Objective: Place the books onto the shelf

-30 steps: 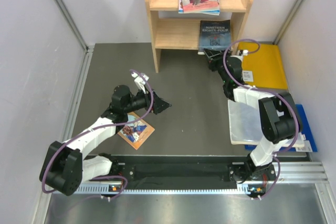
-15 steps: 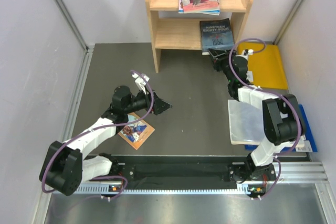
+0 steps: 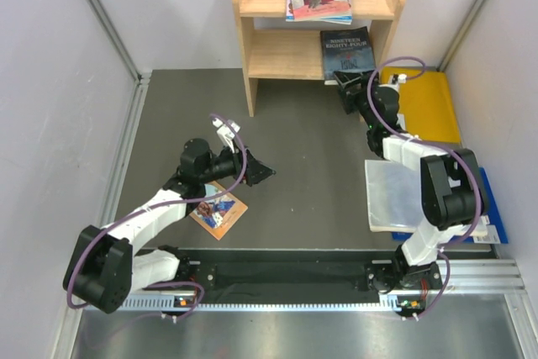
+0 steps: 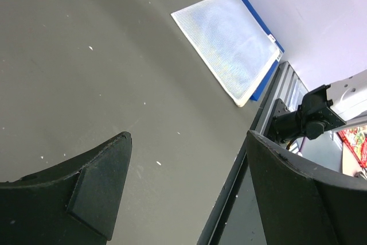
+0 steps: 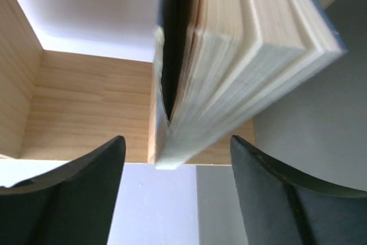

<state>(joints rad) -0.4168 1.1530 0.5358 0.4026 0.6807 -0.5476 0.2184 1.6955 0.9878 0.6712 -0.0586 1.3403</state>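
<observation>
Reaches right arm (image 3: 402, 150) toward 11 o'clock, right gripper (image 3: 344, 83) with fingers spread apart; folds left arm (image 3: 151, 208) low, aiming left gripper (image 3: 266, 171) toward 3 o'clock, jaws wide apart

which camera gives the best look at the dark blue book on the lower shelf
Top external: the dark blue book shows its cover. Right wrist gives only its page edges, close up; left wrist misses it.
</observation>
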